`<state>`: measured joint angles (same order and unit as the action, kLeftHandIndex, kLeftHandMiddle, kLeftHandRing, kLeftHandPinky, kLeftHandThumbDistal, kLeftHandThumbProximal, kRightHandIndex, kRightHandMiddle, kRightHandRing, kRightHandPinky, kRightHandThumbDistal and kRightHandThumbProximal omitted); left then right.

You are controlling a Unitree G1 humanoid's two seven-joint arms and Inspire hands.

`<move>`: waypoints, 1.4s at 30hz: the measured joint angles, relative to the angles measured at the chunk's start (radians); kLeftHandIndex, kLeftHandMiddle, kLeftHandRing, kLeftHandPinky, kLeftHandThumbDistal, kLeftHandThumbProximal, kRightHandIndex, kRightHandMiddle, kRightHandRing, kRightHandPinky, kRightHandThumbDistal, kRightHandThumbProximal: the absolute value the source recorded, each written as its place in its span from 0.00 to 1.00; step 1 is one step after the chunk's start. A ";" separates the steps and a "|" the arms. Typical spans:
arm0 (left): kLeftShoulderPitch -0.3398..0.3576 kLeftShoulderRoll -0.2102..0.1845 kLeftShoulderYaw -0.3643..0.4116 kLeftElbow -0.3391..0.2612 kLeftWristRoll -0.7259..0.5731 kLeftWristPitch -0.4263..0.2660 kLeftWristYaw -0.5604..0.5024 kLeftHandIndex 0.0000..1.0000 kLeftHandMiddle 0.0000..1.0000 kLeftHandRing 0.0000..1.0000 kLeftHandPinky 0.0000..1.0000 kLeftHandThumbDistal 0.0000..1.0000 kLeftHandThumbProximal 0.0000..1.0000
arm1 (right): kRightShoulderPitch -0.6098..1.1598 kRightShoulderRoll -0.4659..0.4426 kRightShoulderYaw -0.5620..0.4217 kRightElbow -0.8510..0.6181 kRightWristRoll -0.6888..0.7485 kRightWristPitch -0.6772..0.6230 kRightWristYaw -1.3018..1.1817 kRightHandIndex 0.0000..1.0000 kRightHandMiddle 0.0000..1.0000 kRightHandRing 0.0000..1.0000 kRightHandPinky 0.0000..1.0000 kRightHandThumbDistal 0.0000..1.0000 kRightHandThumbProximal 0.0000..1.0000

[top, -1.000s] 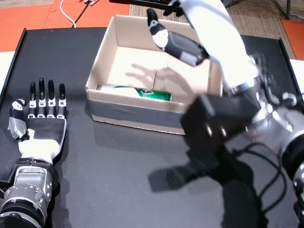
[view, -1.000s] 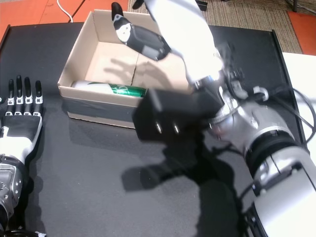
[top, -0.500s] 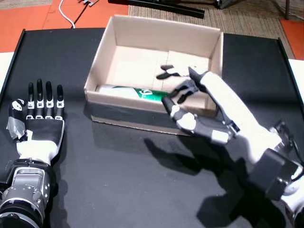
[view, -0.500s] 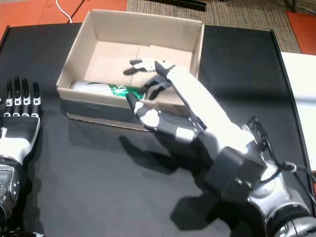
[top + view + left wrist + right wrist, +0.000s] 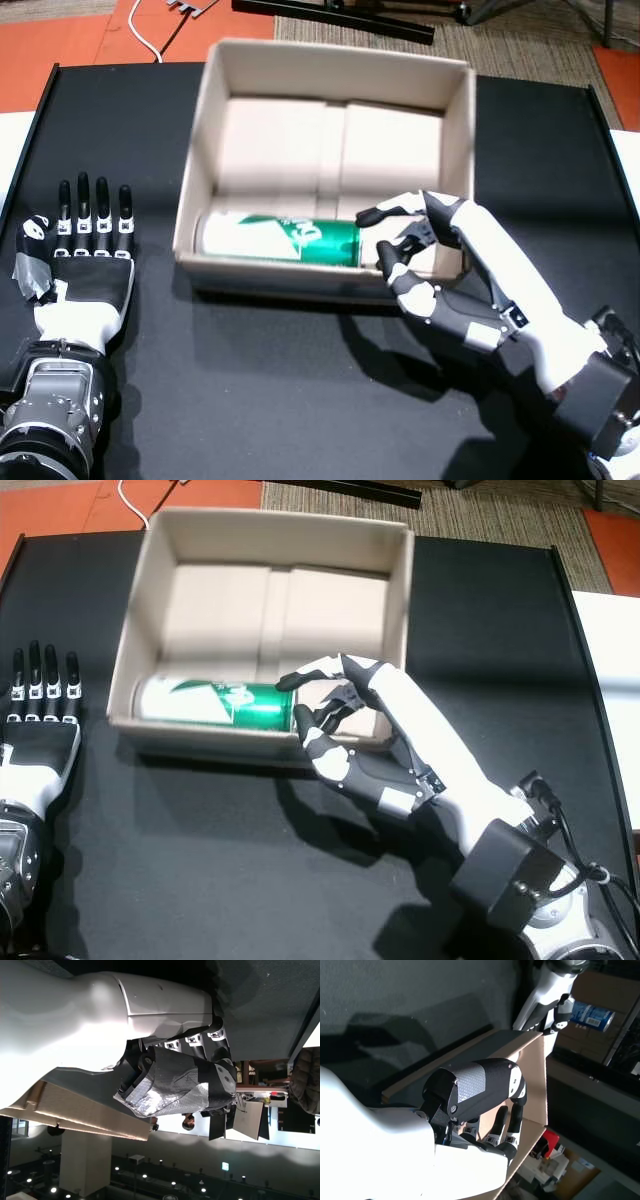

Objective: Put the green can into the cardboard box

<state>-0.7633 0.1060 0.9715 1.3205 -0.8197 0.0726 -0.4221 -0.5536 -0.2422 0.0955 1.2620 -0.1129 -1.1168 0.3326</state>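
Head views: the green can [image 5: 280, 239] lies on its side inside the cardboard box [image 5: 330, 72], along the near wall toward the near-left corner; nothing else is in the box. Since half a second ago the box has shifted and turned squarer to the table [image 5: 250, 400] edges, and the right hand [image 5: 440, 270] has drawn back to the near-right part of the box, fingers [image 5: 310, 673] spread over the wall just beside the can's green end, grasping the wall. Judgement: the can is placed; the box is still being turned by its wall. The left hand [image 5: 85, 250] rests flat at the table's left edge, fingers extended, as before.

Left wrist view: the left hand [image 5: 175, 1080] holds nothing against the dark table.

Right wrist view: the right hand [image 5: 480, 1105] is curled over the cardboard wall [image 5: 530, 1075], holding it.
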 measured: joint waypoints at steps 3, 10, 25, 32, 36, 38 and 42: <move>0.001 0.000 0.000 0.000 0.000 0.000 0.001 0.55 0.56 0.68 0.79 0.00 0.51 | 0.015 0.015 -0.038 -0.014 0.072 0.017 0.108 0.53 0.51 0.56 0.61 0.58 0.37; 0.001 -0.001 0.000 0.002 0.000 0.001 0.005 0.54 0.55 0.65 0.75 0.00 0.50 | 0.077 0.014 -0.101 -0.055 0.161 -0.004 0.230 0.52 0.49 0.52 0.58 0.57 0.34; -0.010 0.013 -0.014 0.000 0.000 -0.001 0.005 0.54 0.55 0.66 0.80 0.00 0.54 | 0.005 0.049 -0.172 -0.026 0.141 -0.313 0.114 0.68 0.68 0.70 0.70 0.67 0.14; -0.012 0.012 -0.018 0.000 0.000 0.001 0.011 0.53 0.55 0.66 0.80 0.00 0.58 | -0.132 0.026 -0.039 -0.137 0.296 -0.478 0.102 0.49 0.59 0.62 0.63 0.52 0.18; -0.013 0.011 -0.015 0.000 0.000 0.002 0.011 0.56 0.56 0.69 0.81 0.00 0.57 | -0.137 0.026 0.058 -0.242 0.494 -0.488 0.083 0.45 0.53 0.57 0.61 0.69 0.14; -0.013 0.011 -0.015 0.000 0.000 0.001 0.011 0.54 0.55 0.68 0.80 0.00 0.56 | -0.136 0.025 0.079 -0.267 0.575 -0.482 0.099 0.44 0.53 0.57 0.60 0.67 0.11; -0.013 0.010 -0.016 0.000 0.000 0.001 0.011 0.52 0.53 0.66 0.78 0.00 0.55 | -0.098 0.022 0.057 -0.305 0.751 -0.396 0.248 0.42 0.49 0.53 0.58 0.58 0.13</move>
<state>-0.7765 0.1156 0.9557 1.3208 -0.8194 0.0737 -0.4113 -0.6518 -0.2199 0.1530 0.9567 0.6383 -1.5127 0.5806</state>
